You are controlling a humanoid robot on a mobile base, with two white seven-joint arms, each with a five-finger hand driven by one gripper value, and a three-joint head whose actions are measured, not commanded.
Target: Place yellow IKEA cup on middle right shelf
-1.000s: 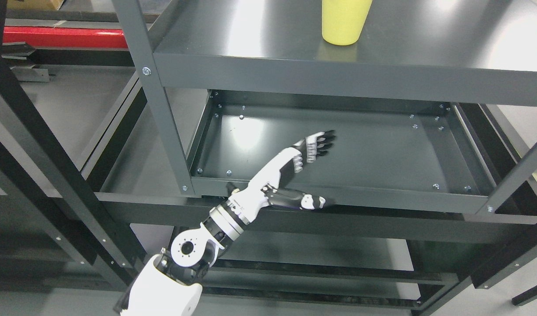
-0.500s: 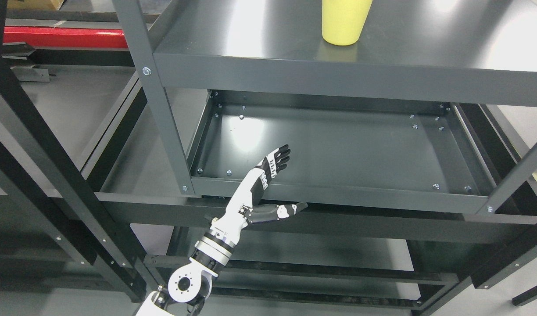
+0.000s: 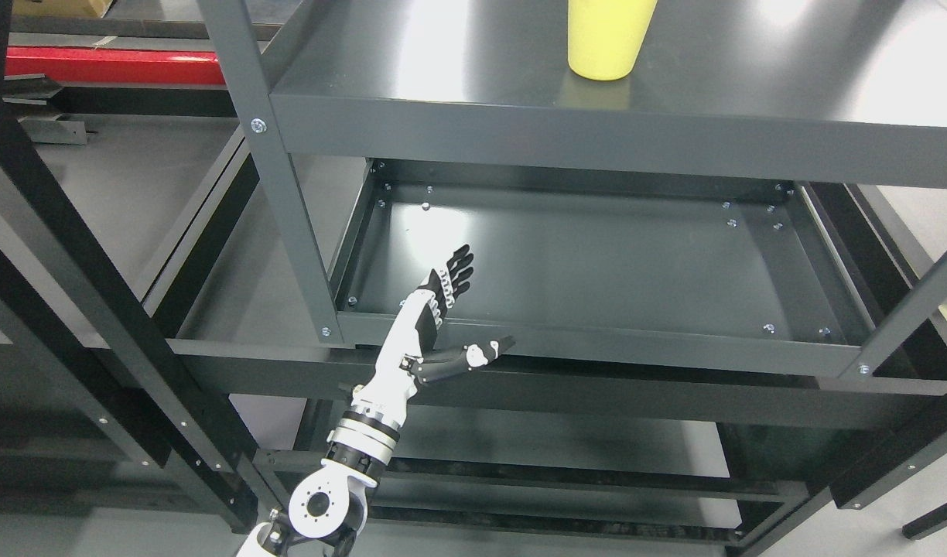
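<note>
Yellow cup (image 3: 605,39) stands apparently upright on shelf (image 3: 458,70).

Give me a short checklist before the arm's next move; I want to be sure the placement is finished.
1. Yellow cup stands upright on the upper shelf: ok.
2. Cup set back from the shelf's front edge: ok.
3. Left hand holds nothing, fingers spread: ok.
4. Hand apart from the cup, low over the front rim of the lower tray shelf: ok.
5. Whether this shelf is the middle right one: cannot tell.
6. Right arm's position: cannot tell, out of view.
</note>
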